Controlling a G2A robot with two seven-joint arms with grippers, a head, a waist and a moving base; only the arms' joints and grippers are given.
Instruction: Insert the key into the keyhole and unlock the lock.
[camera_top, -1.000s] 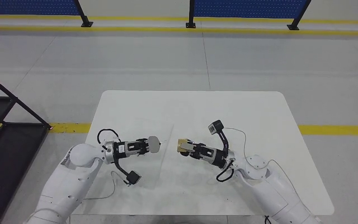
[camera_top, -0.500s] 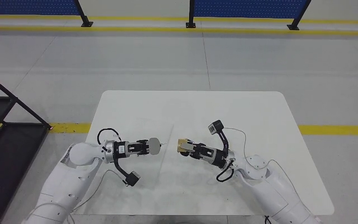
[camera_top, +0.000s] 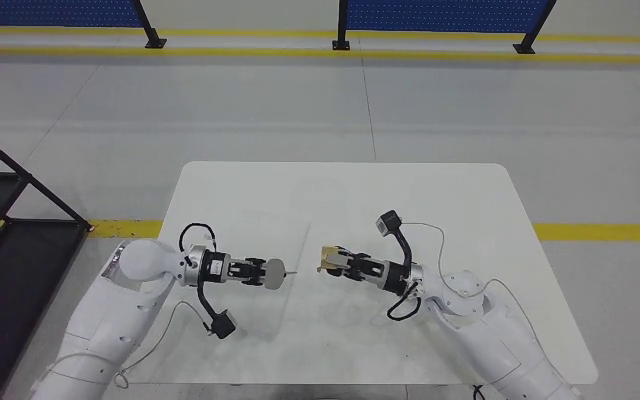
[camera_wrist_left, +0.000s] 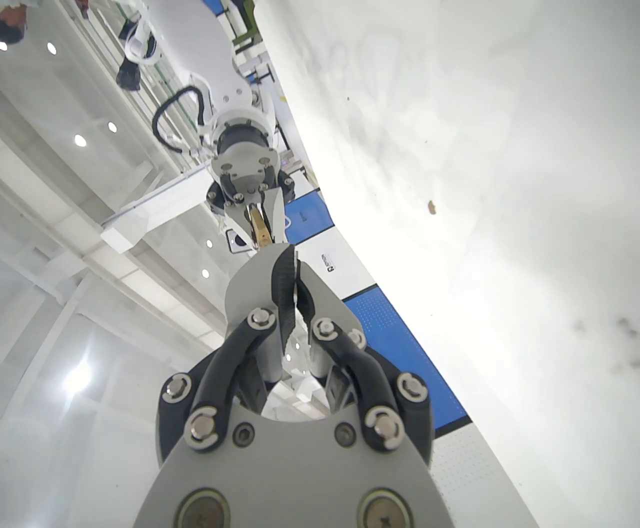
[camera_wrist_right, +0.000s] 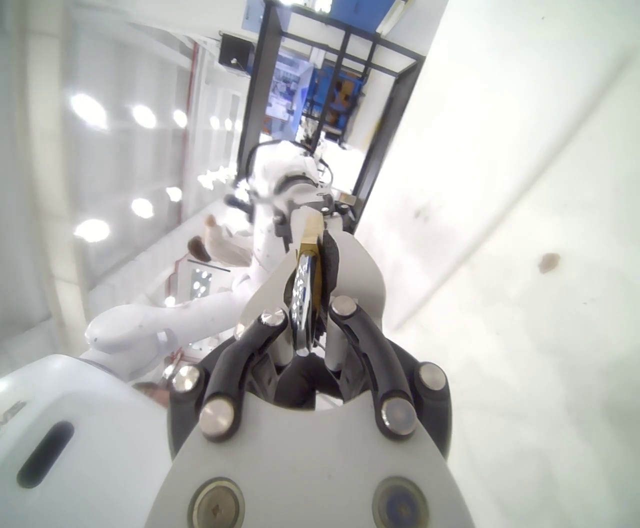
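Above the bench (camera_top: 450, 200), your left end effector (camera_top: 273, 273) pinches the key (camera_top: 287, 271), tip aimed at the brass lock (camera_top: 326, 260). Your right end effector (camera_top: 337, 264) is clamped on that lock, key and lock just apart.

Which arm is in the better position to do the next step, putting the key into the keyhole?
Left, probably. The left gripper is shut on the key, whose tip points at the lock across a gap. The right gripper grips the lock and would better hold it steady.
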